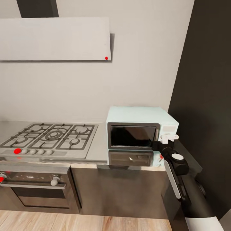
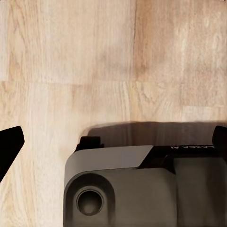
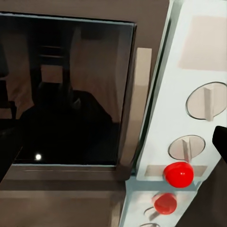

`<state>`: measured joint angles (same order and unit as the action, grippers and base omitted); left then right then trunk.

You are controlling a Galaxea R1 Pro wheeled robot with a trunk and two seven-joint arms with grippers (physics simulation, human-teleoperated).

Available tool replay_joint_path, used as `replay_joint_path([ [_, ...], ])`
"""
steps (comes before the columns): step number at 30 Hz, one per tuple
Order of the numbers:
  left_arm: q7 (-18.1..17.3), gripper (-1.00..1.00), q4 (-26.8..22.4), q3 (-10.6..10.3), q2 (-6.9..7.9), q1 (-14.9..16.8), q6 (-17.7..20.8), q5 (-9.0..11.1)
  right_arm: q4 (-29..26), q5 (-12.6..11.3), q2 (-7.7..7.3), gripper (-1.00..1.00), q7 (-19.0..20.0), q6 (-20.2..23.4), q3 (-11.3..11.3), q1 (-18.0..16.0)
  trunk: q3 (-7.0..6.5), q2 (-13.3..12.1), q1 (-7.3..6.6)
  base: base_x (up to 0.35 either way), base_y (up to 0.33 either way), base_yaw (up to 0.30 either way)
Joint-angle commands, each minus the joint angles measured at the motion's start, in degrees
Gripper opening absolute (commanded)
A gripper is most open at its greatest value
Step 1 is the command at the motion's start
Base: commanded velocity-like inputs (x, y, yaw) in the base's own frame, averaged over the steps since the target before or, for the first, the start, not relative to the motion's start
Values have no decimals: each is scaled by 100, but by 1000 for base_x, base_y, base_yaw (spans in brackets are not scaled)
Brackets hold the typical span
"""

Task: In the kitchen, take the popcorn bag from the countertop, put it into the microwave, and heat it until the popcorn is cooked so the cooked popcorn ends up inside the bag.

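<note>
Your right gripper is up at the microwave door edge, fingers apart, holding nothing. Looks like the door-opening step, so next hook that edge and pull. The left one is open.

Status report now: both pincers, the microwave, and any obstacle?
Right pincer at the microwave control panel, by the red button. Left pincer over wood floor. Microwave door shut. Nothing blocking.

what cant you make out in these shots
- Inside of the microwave: dark door glass gives reflections in head and right wrist views.
- Right gripper: fingertips overlap the knob panel in head view, so jaw state is unclear.
- Left gripper: only dark finger edges at the left wrist frame's sides, over wood floor.
</note>
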<state>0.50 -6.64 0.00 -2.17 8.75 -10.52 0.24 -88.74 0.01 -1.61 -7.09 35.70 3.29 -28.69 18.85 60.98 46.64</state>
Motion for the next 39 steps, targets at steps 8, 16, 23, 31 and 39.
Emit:
replay_joint_path([
  [8, 10, 100, 5, -11, -3, 4, -20, 2, -2, -1, -6, 100, -50, 33, 13, -5, 7, 4, 1, 3, 0, 0],
  [16, 10, 100, 5, -9, -3, 4, -20, 2, 15, -8, -16, 100, -59, 33, -6, -14, 7, 4, 1, 0, 0, 0],
  [23, 9, 100, 5, -3, -3, 4, -20, 2, 26, -17, -15, 100, -65, 33, -5, -11, 7, 4, 1, 0, 0, 0],
  [31, 6, 100, 5, -9, -3, 4, -20, 2, 418, -28, -7, 100, -73, -31, -13, -14, 7, 4, 1, 0, 0, 0],
  [39, 9, 100, 10, -1, -1, 4, -20, 7, 445, -11, -13, 100, -64, -63, -13, -11, 7, 4, 1, 0, 0, 0],
])
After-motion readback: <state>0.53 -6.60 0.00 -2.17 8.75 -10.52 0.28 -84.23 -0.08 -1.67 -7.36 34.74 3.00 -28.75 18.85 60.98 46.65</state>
